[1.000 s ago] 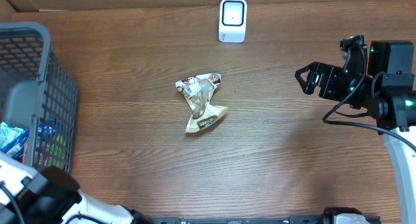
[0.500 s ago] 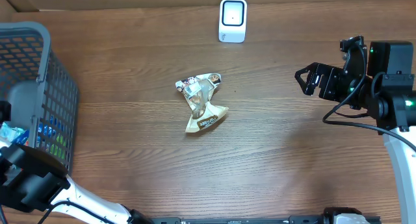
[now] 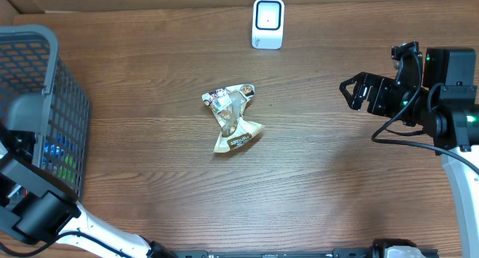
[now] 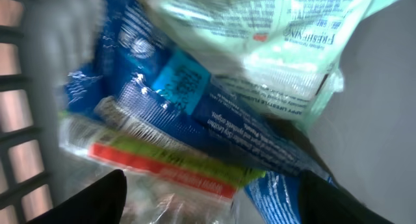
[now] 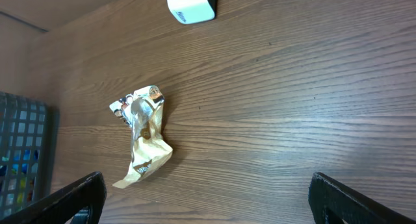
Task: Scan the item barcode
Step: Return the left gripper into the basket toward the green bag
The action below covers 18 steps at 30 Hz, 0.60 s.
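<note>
Down inside the grey mesh basket (image 3: 52, 41), the left gripper (image 4: 211, 195) hangs over a heap of packets with its fingers spread wide and nothing clamped between them. Just ahead of it lies a blue packet (image 4: 195, 113) with a lighter blue square label, its print too blurred to read. Beyond that sits a pale green bag (image 4: 286, 42) covered in small print, of which only a word beginning "FRESH" comes out. Nearest the fingers is a clear packet (image 4: 156, 162) with a red strip and a lime band.

Over the wooden table (image 3: 150, 183), the right gripper (image 3: 344, 91) hovers with its jaws wide and empty. Well out in front of it lies a crumpled snack wrapper (image 3: 233, 120), its lettering unreadable. Past that, by the table's back edge, stands a white barcode scanner (image 3: 268, 22).
</note>
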{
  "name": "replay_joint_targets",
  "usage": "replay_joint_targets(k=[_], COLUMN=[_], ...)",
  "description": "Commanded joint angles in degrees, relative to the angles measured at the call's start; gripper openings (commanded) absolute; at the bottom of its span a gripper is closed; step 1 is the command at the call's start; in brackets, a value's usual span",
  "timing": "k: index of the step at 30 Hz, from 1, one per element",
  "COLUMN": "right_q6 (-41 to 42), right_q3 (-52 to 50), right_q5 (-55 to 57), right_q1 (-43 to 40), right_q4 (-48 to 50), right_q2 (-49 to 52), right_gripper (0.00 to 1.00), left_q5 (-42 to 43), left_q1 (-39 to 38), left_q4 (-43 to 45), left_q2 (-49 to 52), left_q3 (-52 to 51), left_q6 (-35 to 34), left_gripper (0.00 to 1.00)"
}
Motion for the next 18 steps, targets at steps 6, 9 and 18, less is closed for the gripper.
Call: replay_joint_targets(k=[6, 9, 18], right_q6=[-0.37, -0.37, -0.37], right_q3=[1.11, 1.11, 1.11], right_q5=[0.28, 0.31, 0.28], right_q1=[-0.15, -0.15, -0.15], right_q4=[0.11, 0.13, 0.13], right_q2=[-0.09, -0.09, -0.09], right_gripper=[1.00, 1.00, 1.00], left_q5=[1.11, 1.16, 7.10], left_q1=[-0.24, -0.24, -0.26], left_q4=[7.37, 8.26, 7.91], left_q2=[0.31, 0.31, 0.15], left_q3=[-9.60, -10.71, -9.31], left_q6=[-0.92, -0.92, 3.23], left_gripper=[0.68, 0.55, 0.04])
